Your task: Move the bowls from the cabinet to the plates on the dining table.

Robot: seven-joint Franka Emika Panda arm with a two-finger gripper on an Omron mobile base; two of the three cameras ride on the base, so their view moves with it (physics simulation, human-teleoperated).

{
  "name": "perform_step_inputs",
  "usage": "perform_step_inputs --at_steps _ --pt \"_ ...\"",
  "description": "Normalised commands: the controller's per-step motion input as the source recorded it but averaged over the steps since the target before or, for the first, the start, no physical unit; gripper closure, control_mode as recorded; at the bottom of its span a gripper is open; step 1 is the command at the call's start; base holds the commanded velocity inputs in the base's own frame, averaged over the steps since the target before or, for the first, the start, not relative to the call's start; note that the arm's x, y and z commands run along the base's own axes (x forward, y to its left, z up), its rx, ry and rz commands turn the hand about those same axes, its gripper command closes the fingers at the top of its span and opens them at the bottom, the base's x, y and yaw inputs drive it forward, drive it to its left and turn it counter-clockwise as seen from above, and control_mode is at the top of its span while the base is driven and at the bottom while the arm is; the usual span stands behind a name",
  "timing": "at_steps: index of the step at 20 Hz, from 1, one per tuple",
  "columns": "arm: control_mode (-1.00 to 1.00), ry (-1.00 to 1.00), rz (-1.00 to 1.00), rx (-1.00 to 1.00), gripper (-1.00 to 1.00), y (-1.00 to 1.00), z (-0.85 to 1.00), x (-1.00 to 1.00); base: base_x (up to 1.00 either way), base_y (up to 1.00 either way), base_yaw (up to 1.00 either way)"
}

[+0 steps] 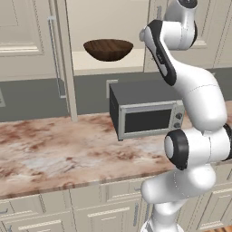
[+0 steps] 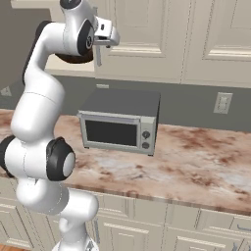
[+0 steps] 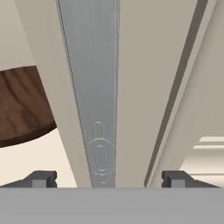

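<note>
Your claw (image 3: 105, 179) stands wide open and empty, its two dark fingertips (image 3: 41, 178) set well apart on either side of the door handle (image 3: 94, 96), a long metal bar seen close up in the hand view; whether either tip touches the bar you cannot tell. In the right base view the hand is at the cabinet (image 2: 147, 39) door edge, up by the handle. The dark-brown wooden bowl (image 1: 108, 49) sits upright on the pale inner shelf (image 1: 104, 63), behind the open door (image 1: 68, 59); your arm hides the shelf's right side. Below stand the microwave (image 1: 145, 113) and the marbled countertop (image 1: 54, 149).
</note>
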Motion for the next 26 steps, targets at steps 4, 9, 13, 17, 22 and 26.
perform_step_inputs --at_steps 4,9,13,17,22,26 --pt "-1.00 0.02 -0.02 0.00 1.00 -0.06 -0.02 0.06 0.00 0.00 0.00" --pt "-1.00 0.01 0.00 0.00 1.00 0.00 0.00 0.02 0.00 0.00 0.00" --pt "-1.00 0.02 0.00 0.00 1.00 0.00 0.00 0.00 0.00 0.00 0.00" --pt "-1.00 0.01 0.00 0.00 1.00 0.00 0.00 0.00 0.00 0.00 0.00" --pt "-1.00 0.00 0.00 0.00 1.00 0.00 0.00 0.00 0.00 0.00 0.00" --pt "-1.00 -0.02 0.00 0.00 1.00 -0.07 -0.01 0.00 0.00 0.00 0.00"
